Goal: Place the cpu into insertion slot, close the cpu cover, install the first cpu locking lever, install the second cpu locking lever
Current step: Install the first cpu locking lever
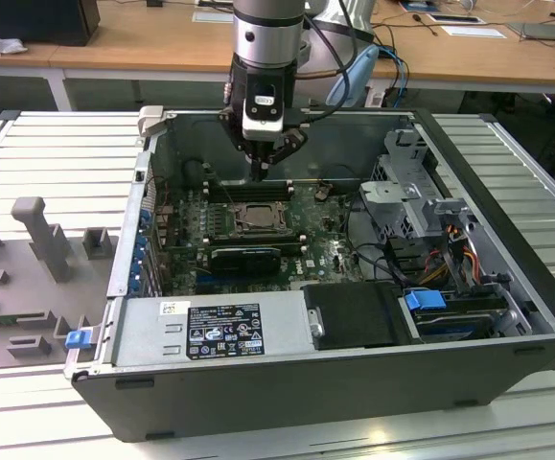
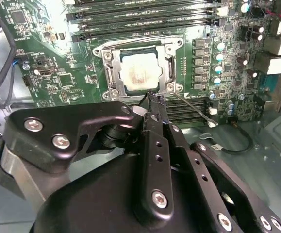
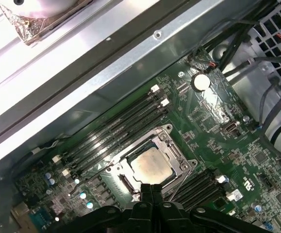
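The open computer case lies on the slatted tabletop, and its near wall cuts off part of the green motherboard. The end effector, fingers clenched together on nothing, hangs at the edge of the insertion slot and hides one corner of it. The cpu cover frames the cpu, which is seated in the slot. The thin wire lever is not latched.
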